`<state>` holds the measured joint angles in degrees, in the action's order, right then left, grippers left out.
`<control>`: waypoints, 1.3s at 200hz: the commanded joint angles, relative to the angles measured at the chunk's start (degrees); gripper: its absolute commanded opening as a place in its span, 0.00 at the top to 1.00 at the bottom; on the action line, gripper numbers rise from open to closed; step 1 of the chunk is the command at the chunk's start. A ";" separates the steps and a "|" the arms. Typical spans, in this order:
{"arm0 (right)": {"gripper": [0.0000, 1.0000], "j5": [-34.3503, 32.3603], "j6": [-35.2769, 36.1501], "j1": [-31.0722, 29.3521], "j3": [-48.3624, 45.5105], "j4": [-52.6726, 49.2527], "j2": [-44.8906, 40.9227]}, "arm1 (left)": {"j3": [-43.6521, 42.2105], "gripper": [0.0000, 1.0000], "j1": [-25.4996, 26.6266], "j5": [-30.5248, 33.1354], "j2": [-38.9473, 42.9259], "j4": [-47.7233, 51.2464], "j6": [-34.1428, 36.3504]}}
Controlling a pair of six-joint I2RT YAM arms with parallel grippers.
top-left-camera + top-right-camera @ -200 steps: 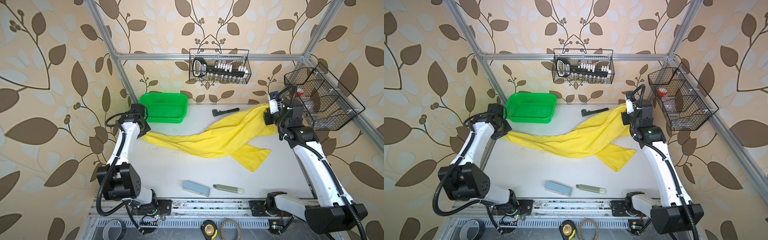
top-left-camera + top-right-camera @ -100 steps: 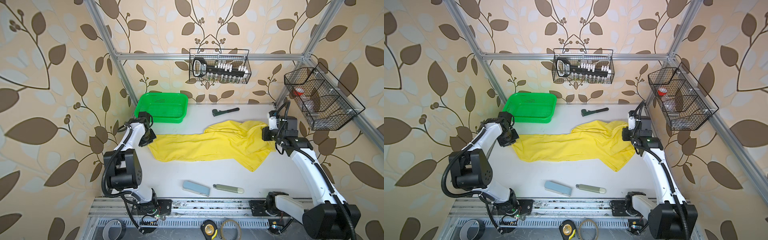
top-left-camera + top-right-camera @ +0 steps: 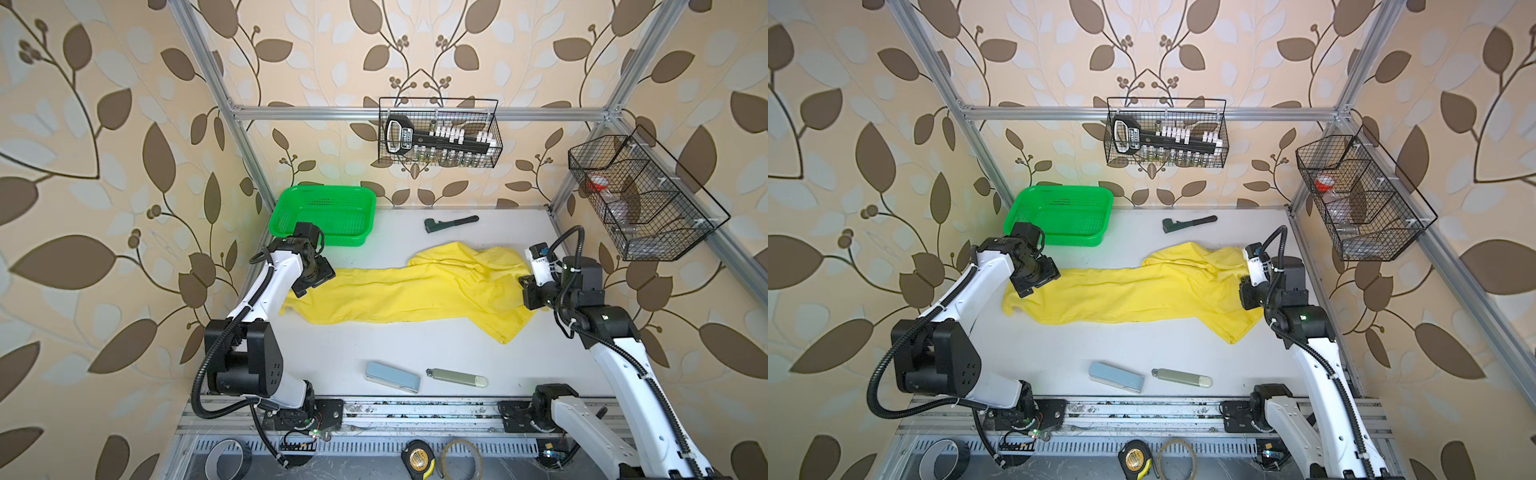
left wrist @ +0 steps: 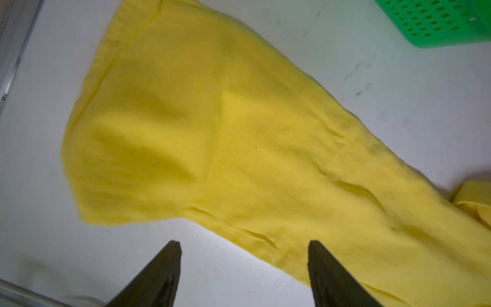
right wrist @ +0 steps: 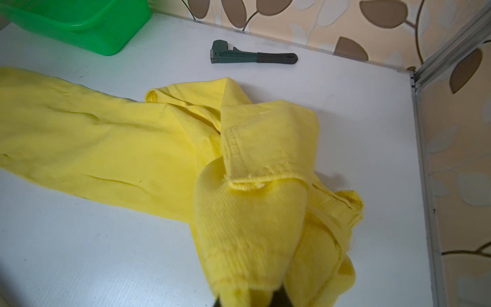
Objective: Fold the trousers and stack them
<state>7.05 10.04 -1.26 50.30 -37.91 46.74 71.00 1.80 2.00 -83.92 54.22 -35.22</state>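
Note:
The bright yellow trousers (image 3: 399,291) lie stretched across the middle of the white table in both top views (image 3: 1133,295), with a rumpled heap at their right end. My left gripper (image 4: 243,247) stands open above the left leg end, with the cloth's edge showing between its fingers and nothing held. In a top view that left gripper (image 3: 309,282) hovers over the cloth's left end. My right gripper (image 3: 530,291) is shut on the trousers at the bunched right end. In the right wrist view the cloth (image 5: 252,226) drapes over the right gripper's jaws and hides them almost wholly.
A green mesh basket (image 3: 324,216) stands at the back left, close behind the left gripper. A dark wrench (image 3: 451,222) lies at the back. A blue-grey case (image 3: 392,377) and a pale green tool (image 3: 457,378) lie near the front edge. Wire baskets (image 3: 640,199) hang on the walls.
Both arms came down and the trousers went from hanging stretched to lying on the table. The left gripper opened and let go of the leg end. The right stayed shut.

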 commanded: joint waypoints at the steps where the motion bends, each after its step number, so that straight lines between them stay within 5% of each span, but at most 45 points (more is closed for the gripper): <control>1: 1.00 -2.51 5.51 -0.15 -1.32 -2.70 -2.08 | 0.12 0.22 1.19 -0.76 4.44 0.21 -10.69; 35: 1.00 -1.83 6.66 -0.06 -2.25 -3.54 -2.88 | 2.70 0.22 4.48 0.84 1.94 -3.22 -22.78; 93: 1.00 -0.43 9.09 -0.41 -2.26 -2.84 -1.82 | 12.33 0.22 8.44 1.48 -17.14 -4.79 -31.95; 132: 1.00 1.14 5.64 0.14 -0.26 -0.84 -0.11 | 14.92 0.21 12.76 1.05 -21.20 -5.21 -27.60; 227: 0.98 21.40 -16.30 6.35 1.29 15.24 13.89 | 0.53 0.17 22.35 0.72 -16.81 -5.27 -25.12; 260: 0.98 21.26 -16.56 6.59 2.99 14.11 16.54 | -1.73 0.16 22.45 2.54 -19.64 -6.18 -23.80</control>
<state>24.62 -4.45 5.08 50.00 -25.26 62.28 70.83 24.38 1.78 -103.63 47.27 -60.45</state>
